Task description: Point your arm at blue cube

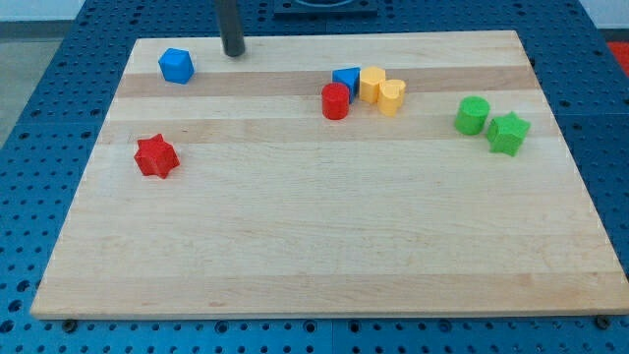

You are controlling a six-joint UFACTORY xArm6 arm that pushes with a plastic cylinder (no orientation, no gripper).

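Note:
The blue cube (176, 66) sits near the board's top left corner. My tip (234, 53) rests on the board at the top edge, a short way to the right of the blue cube and slightly above it, not touching it. The rod rises out of the view's top.
A red star (155, 156) lies at the left. A red cylinder (335, 100), a blue triangular block (346, 78) and two yellow blocks (372, 84) (392, 96) cluster at top centre. A green cylinder (473, 115) and a green star (508, 134) sit at the right. The wooden board (324, 236) lies on a blue pegboard.

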